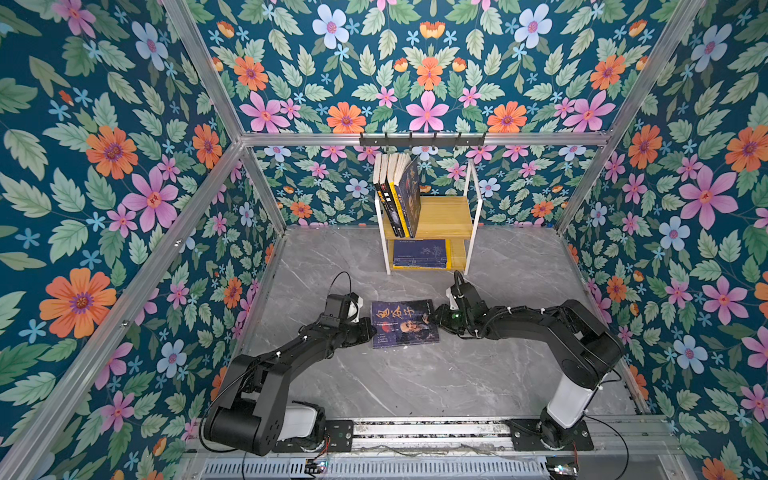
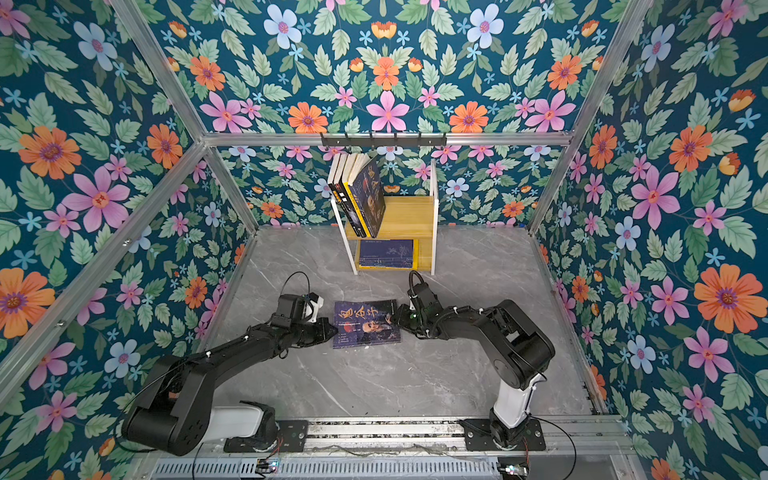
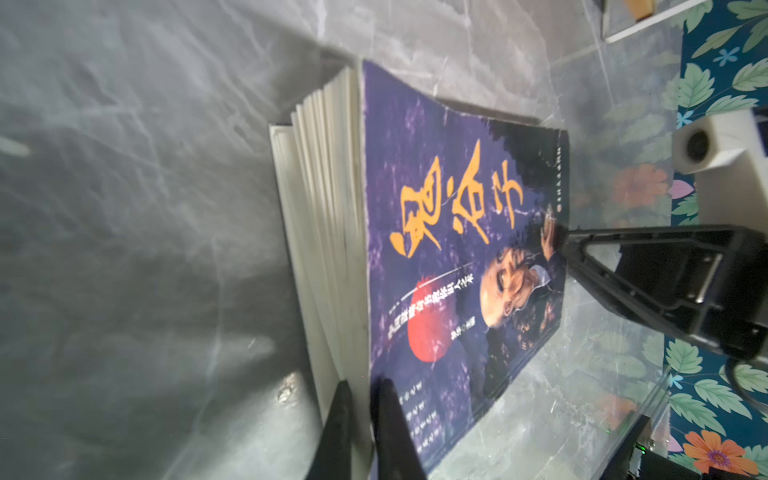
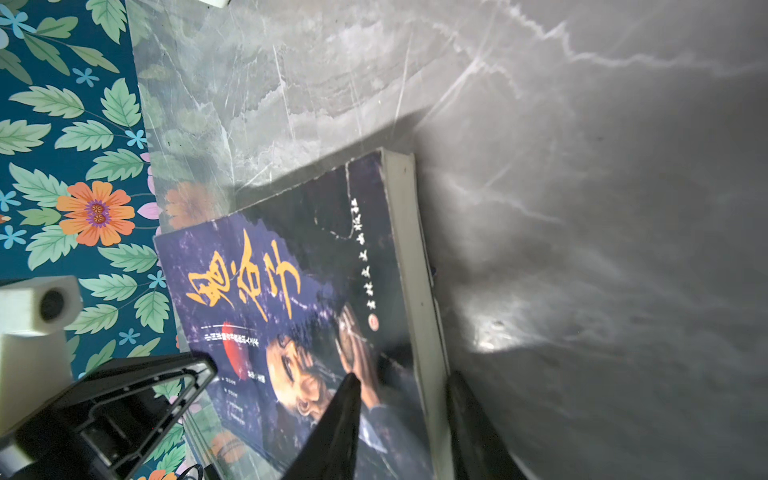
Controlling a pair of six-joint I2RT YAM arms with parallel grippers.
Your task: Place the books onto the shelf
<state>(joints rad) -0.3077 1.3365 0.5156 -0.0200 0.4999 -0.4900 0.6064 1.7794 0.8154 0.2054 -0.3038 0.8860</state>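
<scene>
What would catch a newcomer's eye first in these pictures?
Loud floral wallpaper covers the walls. Next comes the purple book lying on the grey floor, with the left gripper and the right gripper clasping its opposite edges. Behind it, the shelf at the back wall holds leaning books on top and flat ones below.

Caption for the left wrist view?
Left gripper pinches the purple book's front cover; right gripper at its spine edge.
</scene>
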